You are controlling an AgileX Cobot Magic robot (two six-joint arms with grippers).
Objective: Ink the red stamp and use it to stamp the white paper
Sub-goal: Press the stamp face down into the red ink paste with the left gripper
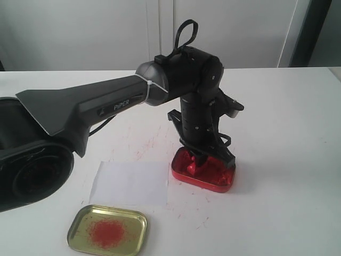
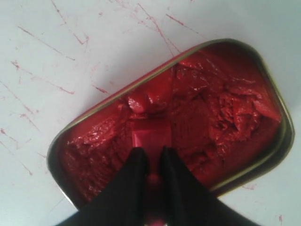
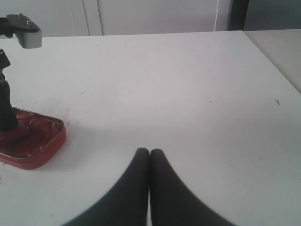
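Exterior view: the left claw is reaching down into the red tin of paste, with the white paper lying just beside the tin and a gold lid near the sheet.

Left wrist view: the claw is gripping the red stamp, whose base is sitting in the paste.

Right wrist view: the right claw is hanging clenched on nothing over the tabletop.

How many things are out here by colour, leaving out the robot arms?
Red: 2, the red stamp and the paste tin
Gold: 1, the lid
White: 1, the white paper
Total: 4
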